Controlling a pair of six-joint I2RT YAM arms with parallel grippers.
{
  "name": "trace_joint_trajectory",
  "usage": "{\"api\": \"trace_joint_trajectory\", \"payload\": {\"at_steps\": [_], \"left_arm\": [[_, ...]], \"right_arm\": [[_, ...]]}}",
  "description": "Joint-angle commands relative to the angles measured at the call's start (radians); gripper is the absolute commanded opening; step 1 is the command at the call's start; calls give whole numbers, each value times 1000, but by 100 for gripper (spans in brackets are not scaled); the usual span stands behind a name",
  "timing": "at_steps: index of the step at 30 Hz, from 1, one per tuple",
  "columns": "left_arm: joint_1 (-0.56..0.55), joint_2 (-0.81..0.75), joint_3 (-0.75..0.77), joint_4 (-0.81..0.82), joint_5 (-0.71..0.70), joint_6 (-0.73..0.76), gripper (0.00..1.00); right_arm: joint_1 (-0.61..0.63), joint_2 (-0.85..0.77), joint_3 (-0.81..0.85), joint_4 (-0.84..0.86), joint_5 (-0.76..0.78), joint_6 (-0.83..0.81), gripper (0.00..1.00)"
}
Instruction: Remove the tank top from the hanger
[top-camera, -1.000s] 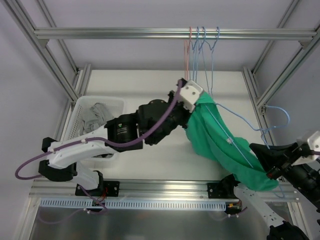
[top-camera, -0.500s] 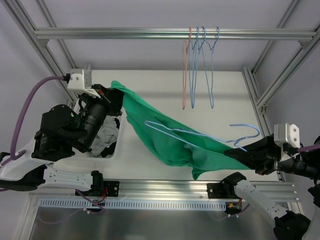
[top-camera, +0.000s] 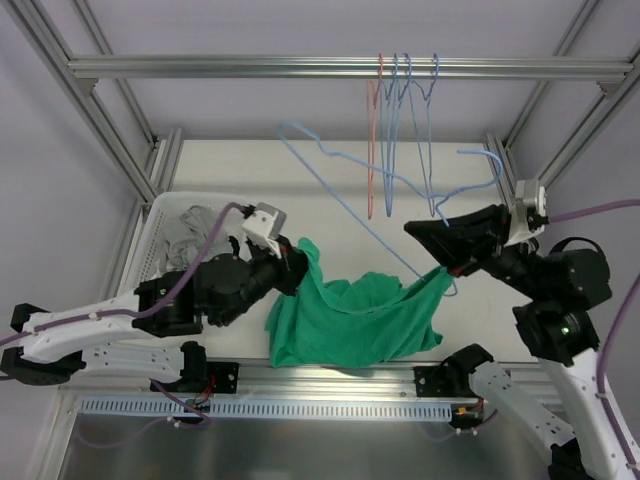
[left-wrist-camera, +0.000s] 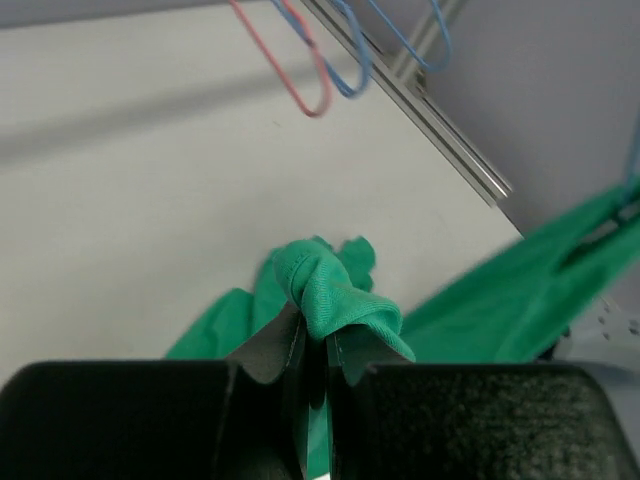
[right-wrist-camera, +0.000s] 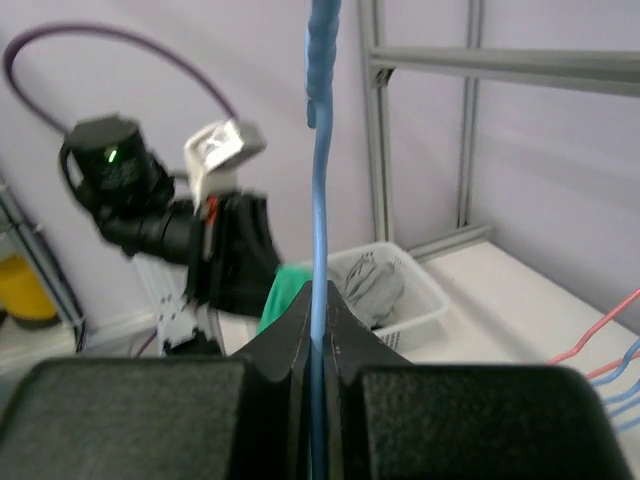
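The green tank top (top-camera: 350, 320) hangs above the table near the front edge. My left gripper (top-camera: 295, 265) is shut on its left edge; in the left wrist view a green fold (left-wrist-camera: 335, 295) bulges out between the closed jaws of the left gripper (left-wrist-camera: 315, 335). One corner of the cloth stretches up toward my right gripper (top-camera: 425, 232). That corner still hangs on the hanger. The right gripper (right-wrist-camera: 317, 300) is shut on the blue wire hanger (right-wrist-camera: 318, 200). The blue wire hanger (top-camera: 330, 155) is raised above the table and reaches back and left.
A white basket (top-camera: 160, 215) holding grey clothes (top-camera: 195, 225) stands at the left, close behind my left arm. A pink hanger (top-camera: 372, 150) and several blue hangers (top-camera: 425, 130) dangle from the top rail (top-camera: 300, 67), close to the held hanger.
My left gripper pulled the tank top from beside the basket down to the front middle. The right arm swung the hanger up and back, and most of the cloth slid off it.
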Motion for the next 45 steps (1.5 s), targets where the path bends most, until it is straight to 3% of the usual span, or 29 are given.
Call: {"api": "trace_joint_trajectory", "payload": {"at_steps": [1,2,6,10,14,15,16,18,19,21,22,24,25,29,31,32,36,42,45], "left_arm": [[-4,109,-49,168,341,24,0],[-11,132,-65,206,465,52,0],[-55,208,-184,406,553,47,0],[-63,266,-327,526,528,-25,0],[-78,346,-393,518,371,-141,0],[-81,361,-401,460,328,-179,0],[-81,384,-401,432,295,-213,0],[-86,396,-390,295,170,-330,0],[-86,398,-387,249,134,-404,0],[-86,393,-378,164,46,-471,0],[-86,384,-376,120,32,-485,0],[-86,377,-367,95,32,-480,0],[-86,378,-364,83,36,-465,14],[-86,378,-347,66,55,-437,36],[-86,367,-342,53,56,-439,53],[-86,358,-338,37,58,-440,68],[-86,288,-300,-63,55,-421,98],[-78,184,-214,-272,-25,-393,99],[-22,111,-215,-287,-19,-373,99]], "right_arm": [[10,24,-108,633,171,256,0],[12,33,-160,691,235,271,0],[23,38,-251,910,444,276,0],[26,-7,-322,1079,652,243,0],[26,-79,-304,999,636,123,0],[24,-100,-259,872,599,29,0],[26,-116,-113,532,560,-30,0],[24,-114,82,133,585,-121,0],[26,-104,250,-197,629,-150,0],[24,-75,371,-455,819,-185,0],[26,-43,487,-704,943,-216,0],[26,-22,537,-926,1019,-251,0],[26,-24,537,-959,1062,-259,0],[30,-55,410,-1033,1119,-265,0],[30,-33,366,-1050,1137,-268,0],[32,-22,349,-1048,1134,-273,0],[32,80,355,-1001,1174,-296,0],[-8,307,506,-895,1168,-374,1],[-143,438,615,-842,1043,-364,0]]}}
